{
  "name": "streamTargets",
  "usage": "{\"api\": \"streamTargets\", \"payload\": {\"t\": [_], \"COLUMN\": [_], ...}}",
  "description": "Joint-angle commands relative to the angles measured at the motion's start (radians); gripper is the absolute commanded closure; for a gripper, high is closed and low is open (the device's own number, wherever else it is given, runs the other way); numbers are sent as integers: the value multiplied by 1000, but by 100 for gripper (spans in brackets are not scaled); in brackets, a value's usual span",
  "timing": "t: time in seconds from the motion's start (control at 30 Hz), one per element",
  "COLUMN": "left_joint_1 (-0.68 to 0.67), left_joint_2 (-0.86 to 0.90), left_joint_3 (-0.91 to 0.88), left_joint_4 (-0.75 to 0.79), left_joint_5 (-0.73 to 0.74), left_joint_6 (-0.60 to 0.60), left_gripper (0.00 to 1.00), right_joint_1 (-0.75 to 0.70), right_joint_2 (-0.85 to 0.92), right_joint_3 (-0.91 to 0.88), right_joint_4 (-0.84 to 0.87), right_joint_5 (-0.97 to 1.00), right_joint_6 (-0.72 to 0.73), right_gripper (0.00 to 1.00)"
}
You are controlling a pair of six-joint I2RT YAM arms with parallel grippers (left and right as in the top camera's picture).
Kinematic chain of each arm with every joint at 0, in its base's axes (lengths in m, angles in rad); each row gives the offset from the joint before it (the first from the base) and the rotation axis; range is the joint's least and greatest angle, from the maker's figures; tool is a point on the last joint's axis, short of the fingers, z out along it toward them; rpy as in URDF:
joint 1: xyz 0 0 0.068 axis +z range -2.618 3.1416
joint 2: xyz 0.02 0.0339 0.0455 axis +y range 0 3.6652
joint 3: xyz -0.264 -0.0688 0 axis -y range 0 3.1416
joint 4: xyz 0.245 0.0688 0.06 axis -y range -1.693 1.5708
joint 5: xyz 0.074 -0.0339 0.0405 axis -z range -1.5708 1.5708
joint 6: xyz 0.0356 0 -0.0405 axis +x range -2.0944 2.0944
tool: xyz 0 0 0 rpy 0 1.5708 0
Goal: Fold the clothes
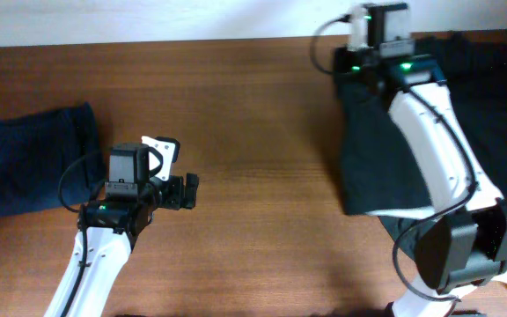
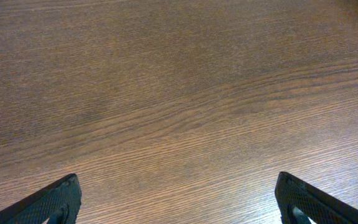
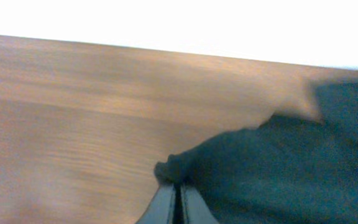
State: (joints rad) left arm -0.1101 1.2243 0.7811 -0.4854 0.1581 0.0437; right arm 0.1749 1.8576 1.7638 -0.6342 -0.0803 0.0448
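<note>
Black-fingered, clamps right claw (image 3: pixel 179 190) fully closed on the far edge of the large soft black garment (image 1: pixel 381 167) at the right of the brown wooden tabletop (image 1: pixel 262 114), apparently to draw a fold across, and holds left claw (image 2: pixel 178 200) wide apart, empty, near the folded navy garment (image 1: pixel 29 172).

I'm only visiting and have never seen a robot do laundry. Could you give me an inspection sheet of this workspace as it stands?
Surface: wooden table, brown grain, no stains seen.
Job's things: navy garment at the left, looks folded; black garment lying loose at the right.
Clutter: nothing seen.
Grippers: left gripper over bare wood, jaws wide apart and empty; right gripper at the far side, jaws shut on the black garment's edge.
Cables: black cables loop along both arms.
Surroundings: white backdrop beyond the table's far edge.
</note>
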Motion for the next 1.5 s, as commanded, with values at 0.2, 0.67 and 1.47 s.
{"api": "streamTargets", "payload": {"t": [0.2,0.67,1.47], "left_joint_1": [-3,-100,-748], "left_joint_2": [4,18,766], "left_joint_3": [16,16,17], "left_joint_4": [30,84,979], "left_joint_5": [15,317,313], "left_joint_6": [-6,-222,-1187], "left_gripper": [1,1,24], "right_joint_1": [222,-101,-405], "right_joint_2": [40,-60,-60], "right_joint_3": [14,14,14], "right_joint_4": [23,-783,-921], "right_joint_5": [103,196,140], "right_joint_6": [27,140,174], "right_gripper": [1,1,1]}}
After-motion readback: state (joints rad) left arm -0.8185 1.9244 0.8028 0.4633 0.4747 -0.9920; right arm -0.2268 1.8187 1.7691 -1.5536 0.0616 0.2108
